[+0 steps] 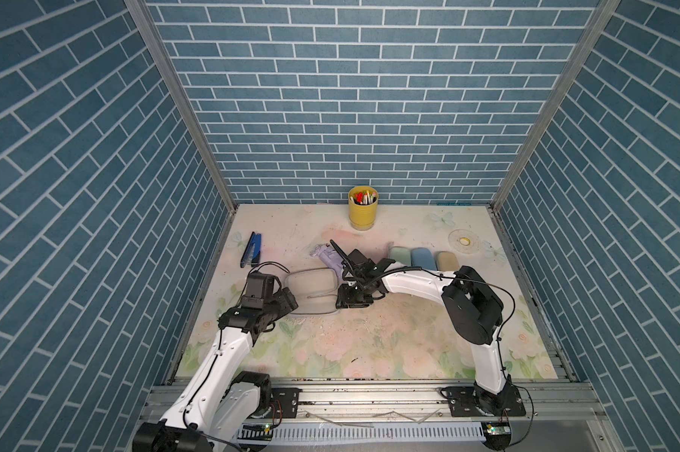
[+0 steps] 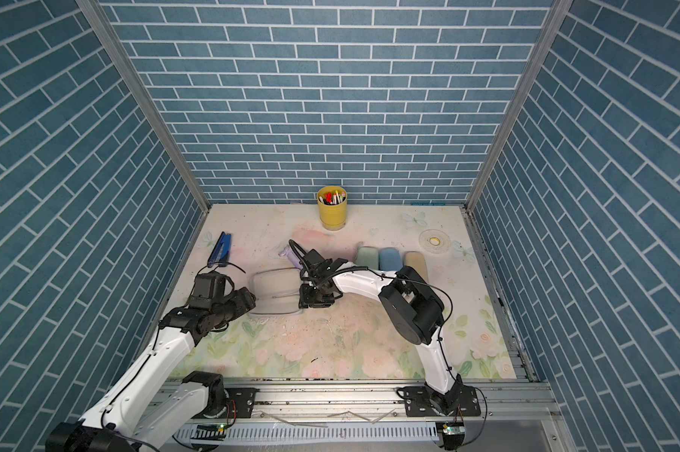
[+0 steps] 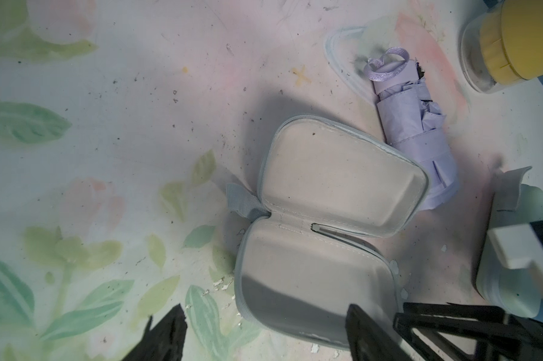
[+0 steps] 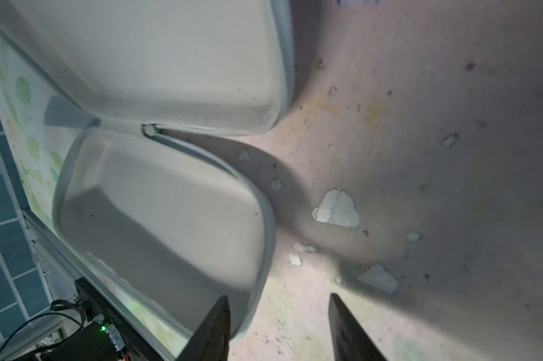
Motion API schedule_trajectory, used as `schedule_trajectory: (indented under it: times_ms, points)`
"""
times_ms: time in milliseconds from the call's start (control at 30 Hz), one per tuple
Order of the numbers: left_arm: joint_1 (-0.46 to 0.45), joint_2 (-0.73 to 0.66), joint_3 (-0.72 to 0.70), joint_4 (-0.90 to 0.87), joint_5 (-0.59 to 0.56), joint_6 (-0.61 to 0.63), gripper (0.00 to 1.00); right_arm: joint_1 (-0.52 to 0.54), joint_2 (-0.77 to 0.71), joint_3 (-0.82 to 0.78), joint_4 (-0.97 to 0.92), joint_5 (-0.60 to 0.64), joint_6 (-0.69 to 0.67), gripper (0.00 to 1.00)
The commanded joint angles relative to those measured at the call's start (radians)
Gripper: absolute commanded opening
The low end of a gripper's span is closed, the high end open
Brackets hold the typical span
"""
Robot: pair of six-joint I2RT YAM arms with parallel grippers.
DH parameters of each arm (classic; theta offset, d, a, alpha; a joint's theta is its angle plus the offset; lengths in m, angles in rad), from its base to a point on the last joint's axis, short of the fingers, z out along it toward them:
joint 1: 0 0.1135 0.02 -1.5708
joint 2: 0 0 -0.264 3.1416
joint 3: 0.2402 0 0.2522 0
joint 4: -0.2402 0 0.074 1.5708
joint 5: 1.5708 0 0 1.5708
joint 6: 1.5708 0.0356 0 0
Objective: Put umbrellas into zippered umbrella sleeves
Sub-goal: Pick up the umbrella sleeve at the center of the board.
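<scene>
Lilac umbrella (image 3: 417,137) beside open sleeve (image 3: 335,175); right arm (image 1: 408,283) overhead; stapler (image 1: 253,249), cup (image 1: 363,207) apart.

Both top views: mounted high over the front rail (image 1: 369,393), pitched down, whole table (image 1: 369,344) in frame, nearly identical. Left wrist cam: looks down from moderate height on the open sleeve (image 3: 342,175) and lilac umbrella (image 3: 420,137) beside it. Right wrist cam: much closer, low over that sleeve's edge (image 4: 265,203). All four views share the sleeve.
</scene>
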Motion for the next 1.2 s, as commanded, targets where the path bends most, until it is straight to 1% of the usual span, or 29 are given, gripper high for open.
schedule_trajectory:
  times_ms: [0,33,167,233,300,367,433,500,533,600,667,700,800,867,967,1033,1067,1100,1167]
  points:
    - [0.006,-0.006,0.009,0.001,0.01,0.025,0.81,-0.002,0.061,0.034,0.019,-0.036,0.022,0.43]
    - [0.006,-0.006,0.008,0.001,0.01,0.024,0.81,-0.004,0.077,0.048,0.017,-0.04,0.015,0.39]
    - [0.007,-0.014,0.017,-0.014,-0.004,0.046,0.81,-0.007,0.133,0.112,-0.049,-0.035,-0.056,0.15]
    - [0.01,-0.019,0.032,-0.037,-0.024,0.064,0.81,-0.014,0.141,0.135,-0.1,-0.02,-0.133,0.07]
    - [0.014,-0.02,0.05,-0.047,-0.032,0.075,0.83,-0.023,0.126,0.158,-0.169,0.016,-0.252,0.01]
    - [0.015,-0.004,0.078,-0.056,-0.017,0.101,0.85,-0.03,0.124,0.187,-0.26,0.034,-0.436,0.0]
    - [0.014,0.029,0.113,-0.07,0.02,0.14,0.86,-0.038,0.083,0.214,-0.361,0.049,-0.615,0.0]
    - [0.004,0.066,0.133,-0.07,0.09,0.177,0.89,-0.05,0.072,0.225,-0.455,0.062,-0.756,0.0]
    - [-0.016,0.084,0.152,-0.066,0.125,0.196,0.9,-0.055,0.068,0.231,-0.492,0.057,-0.822,0.0]
    - [-0.08,0.124,0.173,-0.066,0.155,0.227,0.91,-0.062,0.056,0.231,-0.521,0.06,-0.899,0.0]
    - [-0.152,0.172,0.189,-0.066,0.166,0.254,0.93,-0.07,0.044,0.232,-0.532,0.028,-0.957,0.0]
    - [-0.174,0.192,0.193,-0.065,0.171,0.261,0.93,-0.071,0.038,0.229,-0.531,0.015,-0.979,0.0]
    - [-0.199,0.257,0.193,-0.055,0.166,0.267,0.93,-0.077,0.021,0.21,-0.528,-0.008,-1.05,0.0]
    - [-0.214,0.293,0.203,-0.043,0.182,0.272,0.92,-0.085,0.022,0.208,-0.529,-0.004,-1.084,0.0]
    - [-0.248,0.342,0.189,0.021,0.235,0.257,0.86,-0.105,0.042,0.232,-0.527,-0.021,-1.119,0.0]
    - [-0.254,0.384,0.172,0.057,0.249,0.24,0.78,-0.113,0.053,0.245,-0.504,-0.022,-1.128,0.0]
    - [-0.255,0.398,0.16,0.079,0.261,0.232,0.73,-0.117,0.06,0.257,-0.498,-0.029,-1.134,0.0]
    - [-0.256,0.409,0.151,0.096,0.268,0.223,0.66,-0.121,0.065,0.267,-0.491,-0.032,-1.136,0.0]
    - [-0.256,0.417,0.149,0.096,0.272,0.217,0.48,-0.124,0.079,0.294,-0.477,-0.043,-1.131,0.0]
